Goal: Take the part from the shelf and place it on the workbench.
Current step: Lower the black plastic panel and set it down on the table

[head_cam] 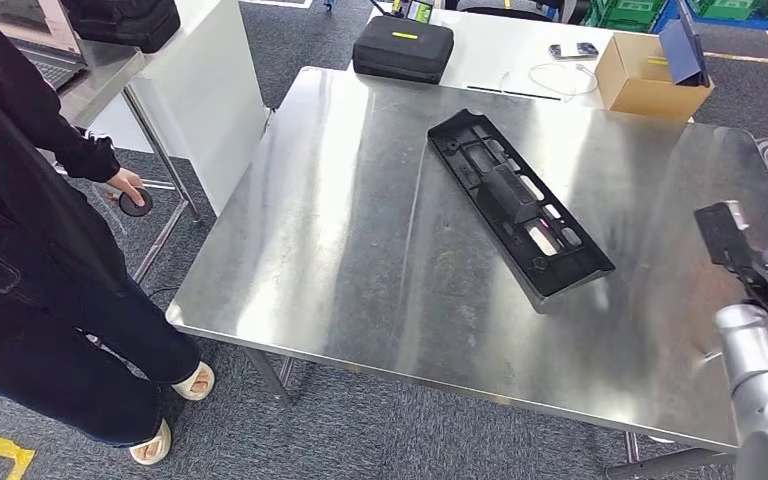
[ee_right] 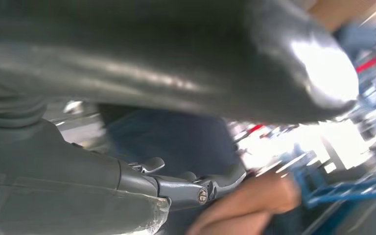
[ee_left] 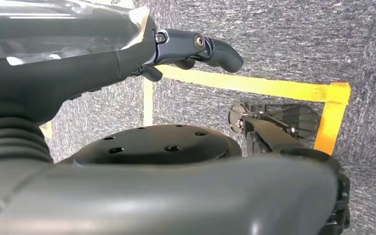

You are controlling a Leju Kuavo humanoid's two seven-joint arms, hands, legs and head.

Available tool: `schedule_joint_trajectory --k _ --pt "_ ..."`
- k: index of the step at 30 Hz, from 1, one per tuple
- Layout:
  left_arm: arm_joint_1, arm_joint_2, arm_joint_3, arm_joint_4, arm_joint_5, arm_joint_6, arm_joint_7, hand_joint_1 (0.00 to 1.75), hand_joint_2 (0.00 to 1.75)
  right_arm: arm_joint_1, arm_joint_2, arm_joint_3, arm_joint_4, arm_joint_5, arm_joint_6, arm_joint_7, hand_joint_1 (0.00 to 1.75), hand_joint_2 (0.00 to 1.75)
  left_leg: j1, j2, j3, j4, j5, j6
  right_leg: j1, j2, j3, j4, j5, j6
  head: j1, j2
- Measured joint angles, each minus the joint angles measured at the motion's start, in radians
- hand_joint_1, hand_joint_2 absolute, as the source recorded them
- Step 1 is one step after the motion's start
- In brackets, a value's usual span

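Hanging over grey carpet, your left hand (ee_left: 127, 63) is showing in the left wrist view with its dark fingers (ee_left: 210, 49) stretched out straight and nothing between them, so it is released and empty. Behind those fingers, yellow floor tape (ee_left: 254, 87) is running across the carpet and turning a corner toward the right of that frame.

Your right hand (ee_right: 176, 183) is appearing in the right wrist view as a grey cover with a few fingers (ee_right: 223, 180) reaching toward the middle of a badly blurred frame. You cannot tell from this whether it is released or clenched, though nothing is visibly sitting in it. A person's bare hand or forearm (ee_right: 247, 203) is lying just beside those fingertips at the lower middle of the frame; whether they are touching is not clear. In the head view your silver right arm (head_cam: 765, 375) is coming in at the lower right corner, beside the edge of the workbench.

The part (head_cam: 515, 202), a long black plastic panel with cut-outs, is lying flat on the steel workbench (head_cam: 340, 250), right of centre in the head view, running diagonally from upper middle toward lower right, apart from both of your hands.

Further out, a person in dark clothes (head_cam: 30, 230) is standing at the left edge of the frame, holding a small black round object (head_cam: 136, 202). At the top, a black case (head_cam: 402, 47) and a cardboard box (head_cam: 650, 80) are sitting on a white table behind the workbench.
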Motion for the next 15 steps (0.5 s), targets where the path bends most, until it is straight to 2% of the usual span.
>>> schedule_joint_trajectory --k 4,10,15 --pt "0.001 0.001 -0.007 0.0 0.007 -0.005 0.0 0.0 0.0 0.063 -0.06 -0.202 -0.024 0.015 -0.001 -0.044 0.0 0.0 -0.001 -0.002 0.0 0.0 -0.001 0.001 -0.001 -0.002 0.0 0.0 -0.001 0.002 0.0 0.0" --pt "0.007 0.005 -0.016 0.0 0.02 -0.008 0.002 0.0 0.0 0.203 -0.17 -0.516 -0.024 -0.112 0.0 -0.182 0.0 0.0 -0.002 -0.006 0.001 0.0 -0.004 0.004 -0.002 -0.008 0.004 -0.001 -0.005 0.007 0.0 0.0" --pt "0.007 0.007 -0.02 0.0 0.023 -0.008 0.003 0.0 0.0 0.264 -0.212 -0.634 -0.02 -0.125 -0.001 -0.192 0.0 0.0 -0.002 0.0 0.006 0.0 -0.008 0.004 -0.002 0.001 0.005 -0.001 -0.005 0.007 0.0 0.0"
